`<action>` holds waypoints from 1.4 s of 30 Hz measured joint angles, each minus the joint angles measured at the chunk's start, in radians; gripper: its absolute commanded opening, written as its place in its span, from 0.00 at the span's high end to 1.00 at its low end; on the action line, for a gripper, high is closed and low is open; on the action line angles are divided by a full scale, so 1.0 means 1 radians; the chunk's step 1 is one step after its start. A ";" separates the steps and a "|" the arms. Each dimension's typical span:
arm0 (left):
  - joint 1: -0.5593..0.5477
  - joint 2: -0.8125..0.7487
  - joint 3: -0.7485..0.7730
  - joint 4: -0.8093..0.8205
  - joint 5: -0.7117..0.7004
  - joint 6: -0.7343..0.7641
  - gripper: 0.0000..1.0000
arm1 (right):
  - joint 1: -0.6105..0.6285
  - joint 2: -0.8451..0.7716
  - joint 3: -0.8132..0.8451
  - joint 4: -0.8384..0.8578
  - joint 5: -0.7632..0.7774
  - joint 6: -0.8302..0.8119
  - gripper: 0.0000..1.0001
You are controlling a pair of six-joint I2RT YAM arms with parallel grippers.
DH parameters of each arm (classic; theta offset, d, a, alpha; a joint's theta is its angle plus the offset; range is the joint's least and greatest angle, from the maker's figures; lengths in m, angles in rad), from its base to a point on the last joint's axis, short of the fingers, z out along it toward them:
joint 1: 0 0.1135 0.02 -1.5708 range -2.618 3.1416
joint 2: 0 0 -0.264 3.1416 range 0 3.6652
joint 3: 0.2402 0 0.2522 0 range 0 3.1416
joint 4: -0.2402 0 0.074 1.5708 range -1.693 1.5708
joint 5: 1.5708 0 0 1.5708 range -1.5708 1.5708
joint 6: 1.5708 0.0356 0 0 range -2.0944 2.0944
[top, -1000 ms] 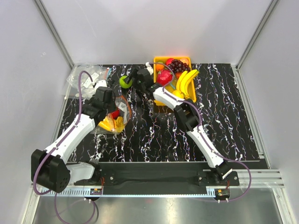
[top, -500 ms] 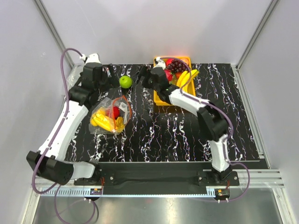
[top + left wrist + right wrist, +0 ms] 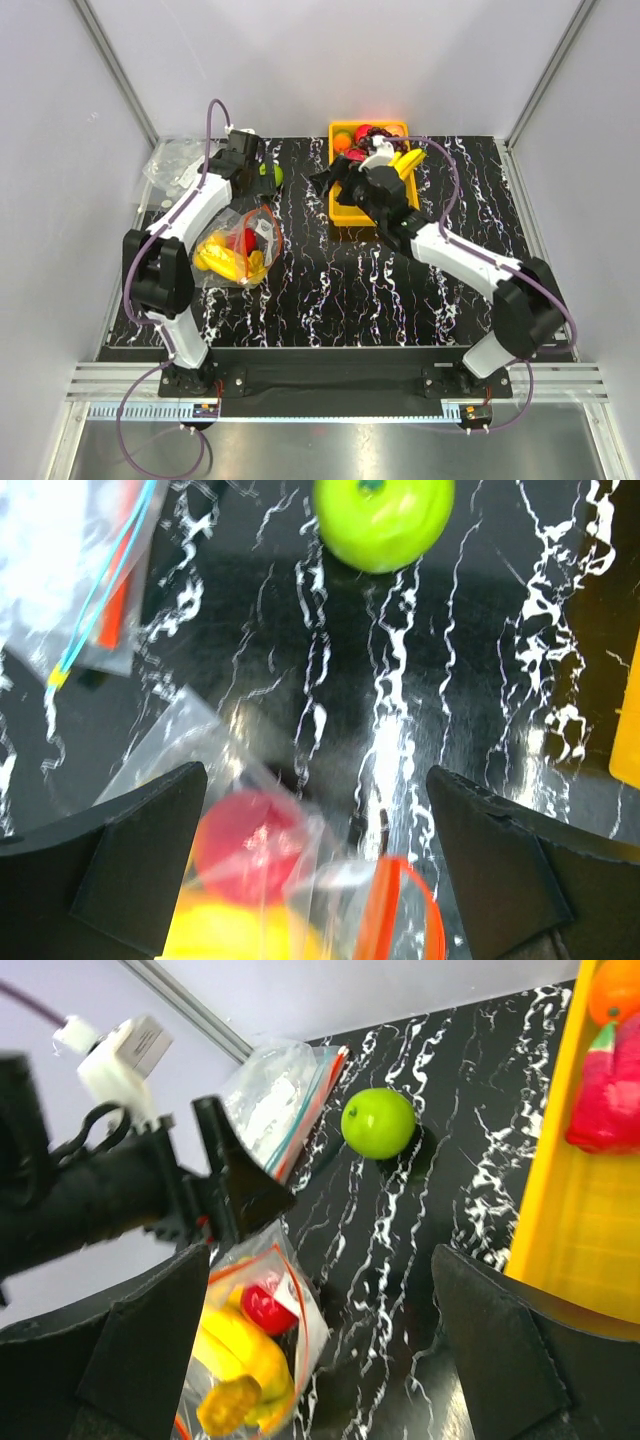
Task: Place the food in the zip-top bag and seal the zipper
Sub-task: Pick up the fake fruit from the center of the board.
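Two containers on black white-veined tabletop [image 3: 330,290]. Rectangular yellow plastic tray [image 3: 345,212] at far edge holds bunch of yellow bananas [image 3: 408,160], an orange [image 3: 343,140], dark grapes and pink-red fruit [image 3: 605,1100], partly hidden by right arm. Clear crinkly zip-top bag [image 3: 238,250] lies left of tray and nearer the arm bases, well apart from it. Inside: bagged bananas [image 3: 240,1345], round red fruit [image 3: 245,845], brownish-yellow lump [image 3: 232,1400]. Thin red-orange zipper [image 3: 385,920] at the bag's tray-side end, bowed, not lying flat. Round green apple [image 3: 272,175] loose on tabletop, left of tray's far half, between tray and pile of clear labelled packets [image 3: 180,165]. Left gripper [image 3: 258,180] just beside apple, on its side away from tray, jaws spread wide, nothing between them. Right gripper [image 3: 326,182] at tray's left rim, jaws likewise wide apart, empty
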 measured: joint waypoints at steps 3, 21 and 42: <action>0.000 0.023 0.000 0.058 0.018 0.022 0.01 | 0.000 -0.090 -0.086 0.003 0.001 -0.014 0.00; 0.019 0.352 0.255 0.164 0.022 0.132 0.01 | 0.000 -0.462 -0.309 -0.061 0.000 -0.069 0.00; 0.044 0.523 0.457 0.145 0.071 0.180 0.01 | 0.001 -0.531 -0.330 -0.147 0.001 -0.106 0.00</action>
